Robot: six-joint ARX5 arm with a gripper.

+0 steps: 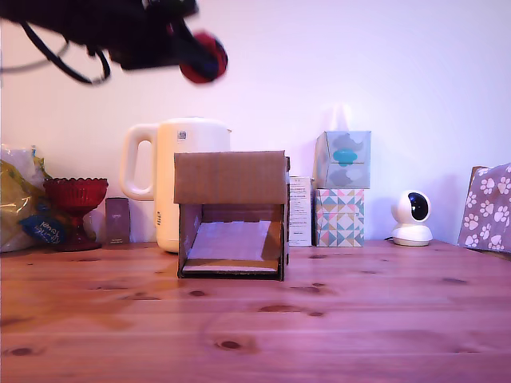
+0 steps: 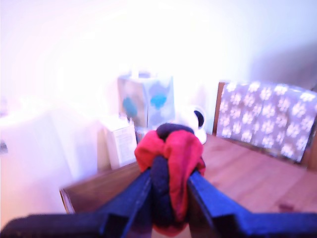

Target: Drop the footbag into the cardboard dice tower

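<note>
Two end effector (image 2: 168,198) fingers squeeze the red-and-navy footbag (image 2: 168,158).

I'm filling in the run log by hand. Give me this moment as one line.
claw: shut on footbag | height: raised high above table | cardboard dice tower: below, toward exterior view's right | drop: not yet done

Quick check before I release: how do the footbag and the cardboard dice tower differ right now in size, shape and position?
The footbag is small, round and soft-looking in red and dark panels; the cardboard dice tower is far larger, boxy and plain brown. The footbag is up in the air, pinched in the gripper, while the tower stands on the table. In the exterior view, the footbag hangs above the tower, slightly left of its middle.
</note>
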